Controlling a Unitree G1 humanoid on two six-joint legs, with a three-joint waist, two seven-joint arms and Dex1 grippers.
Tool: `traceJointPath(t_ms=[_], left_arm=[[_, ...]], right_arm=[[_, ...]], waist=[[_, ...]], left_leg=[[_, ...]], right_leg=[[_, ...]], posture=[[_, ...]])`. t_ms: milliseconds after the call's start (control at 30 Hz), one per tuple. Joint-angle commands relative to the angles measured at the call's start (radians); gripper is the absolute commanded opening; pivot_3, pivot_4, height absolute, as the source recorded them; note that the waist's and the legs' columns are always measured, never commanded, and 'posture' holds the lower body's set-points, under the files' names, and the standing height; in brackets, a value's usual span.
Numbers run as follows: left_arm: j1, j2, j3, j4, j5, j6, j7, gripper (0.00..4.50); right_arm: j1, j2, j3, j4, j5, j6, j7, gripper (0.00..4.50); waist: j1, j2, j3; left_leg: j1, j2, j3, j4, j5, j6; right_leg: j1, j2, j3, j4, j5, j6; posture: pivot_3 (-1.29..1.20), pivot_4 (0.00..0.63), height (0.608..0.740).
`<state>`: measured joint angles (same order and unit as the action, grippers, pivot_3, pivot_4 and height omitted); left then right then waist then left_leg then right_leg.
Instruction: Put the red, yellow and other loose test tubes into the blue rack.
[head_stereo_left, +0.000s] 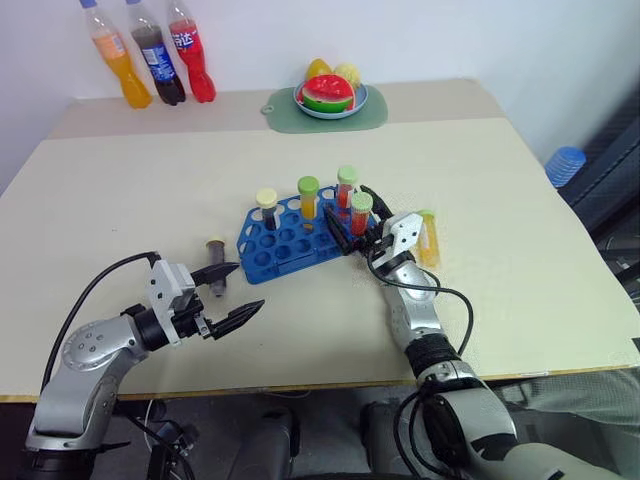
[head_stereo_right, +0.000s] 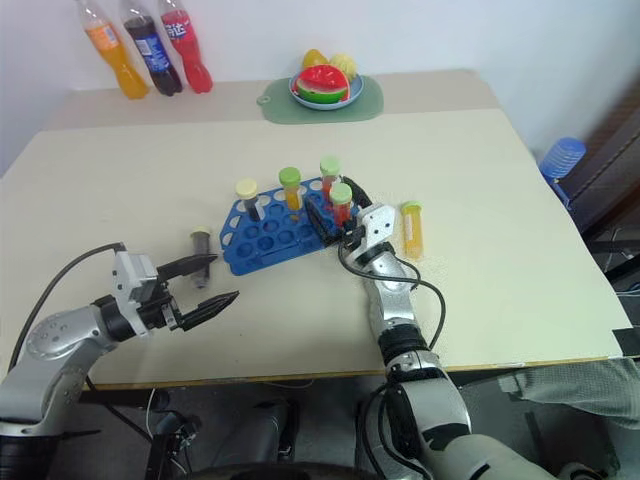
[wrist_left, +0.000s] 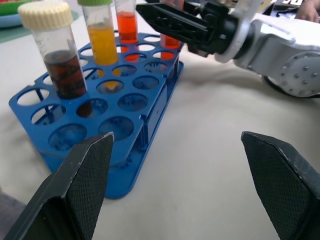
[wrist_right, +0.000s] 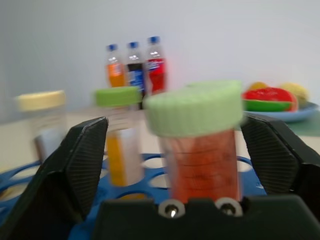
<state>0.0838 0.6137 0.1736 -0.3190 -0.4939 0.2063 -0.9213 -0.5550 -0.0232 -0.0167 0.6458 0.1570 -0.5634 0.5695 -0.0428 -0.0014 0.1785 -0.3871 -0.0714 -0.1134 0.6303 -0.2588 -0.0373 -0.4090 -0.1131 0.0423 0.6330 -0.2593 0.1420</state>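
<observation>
Right claw (head_stereo_left: 352, 236) at the near right corner of the rack (head_stereo_left: 293, 238), fingers spread to either side of a red tube (head_stereo_left: 361, 213) that stands in a hole there; in the right wrist view there is a gap between each finger and the tube, so the tube reads as released, not gripped. Left claw (head_stereo_left: 227, 293) hangs over the counter (head_stereo_left: 130, 190) near the rack's left end, fingers wide apart and empty.

Rack: blue, set aslant at mid-counter, most holes vacant. Four tubes stand upright in it: a brown tube with cream cap (head_stereo_left: 267, 208), a yellow tube with green cap (head_stereo_left: 308, 197), a second red tube with green cap (head_stereo_left: 346, 187) at the far right corner, and the red tube between the right claw's fingers.

Loose tubes: a yellow tube (head_stereo_left: 428, 238) lies on its side just right of the right claw; a dark tube (head_stereo_left: 216, 257) stands on the counter just left of the rack, near the left claw.

Progress, as judged: four tubes racked, two left.
</observation>
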Motion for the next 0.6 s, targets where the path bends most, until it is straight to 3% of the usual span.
traceJointPath(t_ms=[33, 233, 367, 467, 600], left_arm=[[0.001, -0.009, 0.003, -0.028, -0.014, -0.015, 0.002, 4.25], [-0.014, -0.028, -0.018, -0.012, 0.006, -0.028, 0.001, 4.25], [-0.023, -0.030, -0.039, -0.004, 0.005, -0.035, -0.018, 4.25], [-0.035, -0.023, -0.055, 0.007, -0.028, -0.023, -0.068, 4.25], [-0.060, -0.009, -0.080, 0.009, -0.064, 0.001, -0.140, 4.25]], right_arm=[[0.063, -0.065, 0.054, -0.264, 0.021, 0.162, 0.062, 4.27], [0.224, -0.295, 0.066, -0.752, 0.045, 0.568, 0.091, 4.27], [0.270, -0.552, -0.038, -0.999, 0.199, 1.055, 0.130, 4.27], [0.157, -0.685, -0.131, -0.962, 0.361, 1.413, 0.143, 4.27], [-0.024, -0.730, -0.123, -0.790, 0.357, 1.677, 0.061, 4.27]], waist=[[0.001, 0.000, 0.000], [0.005, 0.000, 0.000], [0.017, 0.000, 0.000], [0.018, 0.000, 0.000], [0.024, -0.001, 0.000]], left_leg=[[0.000, 0.000, 0.000, 0.000, 0.000, 0.000], [-0.001, 0.000, 0.000, 0.000, 0.000, 0.000], [-0.002, 0.000, 0.000, 0.001, 0.000, 0.001], [-0.002, 0.000, 0.001, 0.002, -0.001, 0.001], [-0.002, 0.001, 0.001, 0.002, -0.001, 0.002]], right_leg=[[0.000, 0.000, 0.000, 0.000, 0.000, 0.000], [0.000, 0.000, 0.000, -0.001, 0.000, 0.000], [0.000, -0.001, 0.000, -0.002, 0.000, 0.000], [0.000, -0.001, 0.000, -0.002, 0.000, 0.000], [0.000, -0.001, -0.001, -0.002, 0.000, 0.000]], posture=[[0.00, 0.150, 0.740], [0.00, 0.150, 0.740], [0.00, 0.150, 0.740], [0.00, 0.150, 0.740], [0.00, 0.150, 0.740]])
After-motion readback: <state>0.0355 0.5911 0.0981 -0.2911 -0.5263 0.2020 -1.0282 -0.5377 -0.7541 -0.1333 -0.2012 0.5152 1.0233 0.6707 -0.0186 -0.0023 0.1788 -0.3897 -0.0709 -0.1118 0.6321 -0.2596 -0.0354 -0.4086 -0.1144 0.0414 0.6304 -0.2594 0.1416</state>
